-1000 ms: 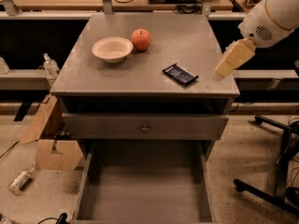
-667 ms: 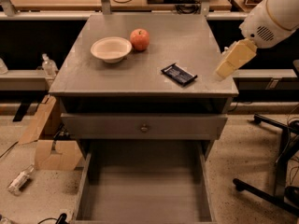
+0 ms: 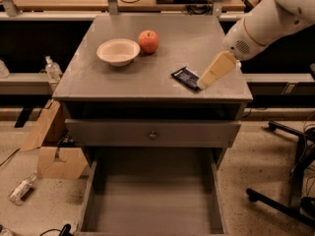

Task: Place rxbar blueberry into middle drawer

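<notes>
The rxbar blueberry (image 3: pixel 185 77), a flat dark navy bar, lies on the grey cabinet top (image 3: pixel 123 77) right of centre. My gripper (image 3: pixel 202 85), tan and wedge-shaped, angles down from the upper right; its tip is at the bar's right end, touching or just above it. The middle drawer (image 3: pixel 87 200) is pulled out wide open at the bottom of the view, and its grey floor is bare. The white arm (image 3: pixel 266 23) enters from the top right.
A white bowl (image 3: pixel 118 51) and a red apple (image 3: pixel 148 41) sit on the cabinet top at the back left. A shut shallow drawer front with a round knob (image 3: pixel 153 134) lies above the open drawer. Cardboard (image 3: pixel 51 146) and a bottle (image 3: pixel 22 188) lie on the floor left, chair legs (image 3: pixel 290 181) right.
My gripper has moved left and slightly down, from beside the cabinet's right edge to the bar's right end. The bar, bowl, apple and drawer have not moved.
</notes>
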Action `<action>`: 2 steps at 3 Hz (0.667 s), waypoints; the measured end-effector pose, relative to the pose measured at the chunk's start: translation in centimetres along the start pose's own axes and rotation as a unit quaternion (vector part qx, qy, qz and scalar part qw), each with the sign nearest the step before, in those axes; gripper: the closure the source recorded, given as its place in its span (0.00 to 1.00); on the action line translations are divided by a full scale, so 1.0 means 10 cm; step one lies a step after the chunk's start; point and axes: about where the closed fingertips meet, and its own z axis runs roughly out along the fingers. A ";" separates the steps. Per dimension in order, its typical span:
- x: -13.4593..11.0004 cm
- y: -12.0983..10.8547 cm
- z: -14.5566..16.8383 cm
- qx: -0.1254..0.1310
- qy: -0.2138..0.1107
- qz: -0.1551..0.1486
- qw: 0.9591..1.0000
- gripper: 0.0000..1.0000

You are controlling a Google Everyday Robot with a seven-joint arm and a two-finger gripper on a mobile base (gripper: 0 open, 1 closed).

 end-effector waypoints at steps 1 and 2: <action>-0.22 -0.13 0.39 0.002 -0.013 0.016 1.000 0.00; -0.40 -0.21 0.63 0.015 -0.005 0.028 0.999 0.00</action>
